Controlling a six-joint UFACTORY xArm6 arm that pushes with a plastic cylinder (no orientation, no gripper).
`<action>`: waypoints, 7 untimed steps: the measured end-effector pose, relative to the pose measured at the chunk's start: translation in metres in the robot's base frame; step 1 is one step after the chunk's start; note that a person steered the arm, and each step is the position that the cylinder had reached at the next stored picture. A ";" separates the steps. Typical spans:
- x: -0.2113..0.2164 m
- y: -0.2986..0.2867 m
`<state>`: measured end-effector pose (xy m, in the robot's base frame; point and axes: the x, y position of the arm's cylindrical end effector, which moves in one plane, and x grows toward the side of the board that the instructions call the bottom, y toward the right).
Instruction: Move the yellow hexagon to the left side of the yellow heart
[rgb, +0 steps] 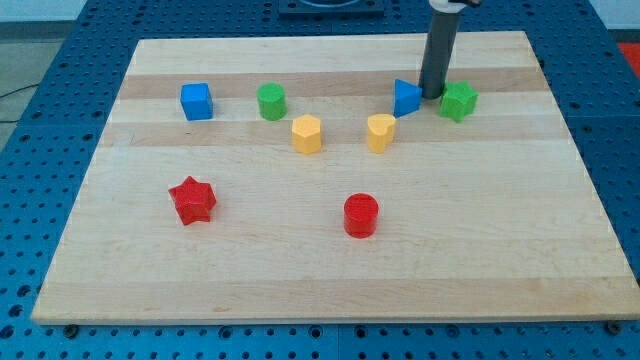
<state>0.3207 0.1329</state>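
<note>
Nearest the view's bottom: red cylinder (361, 215) approx centre, red star (192, 200) to its left, both well clear of the action. Mid-row next: yellow hexagon (307, 133) sits on the tabletop (480, 260) w/ the yellow heart (380, 132) to its right, near but apart, roughly level w/ each other. So the hexagon is already on the heart's left side; judgement: the job is mostly a matter of closing or tidying that gap, if anything. Further back: blue cube (197, 101) and green cylinder (271, 101) at left, blue block (406, 97) (shape unclear) and green block (458, 101) at right. My tip (433, 96) stands betw. those last two, just beside the blue one, poss. touching. No gripper on this rig, just the rod, so nothing to open or close. Key relation: hexagon lies down-left of my tip, w/ the heart and blue block sitting betw. them. Any approach prob. needs to skirt the heart and come at the hexagon from its left, pushing rightward.
</note>
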 end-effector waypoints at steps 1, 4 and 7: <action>0.011 -0.022; -0.024 -0.071; 0.058 -0.074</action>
<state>0.3787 0.0586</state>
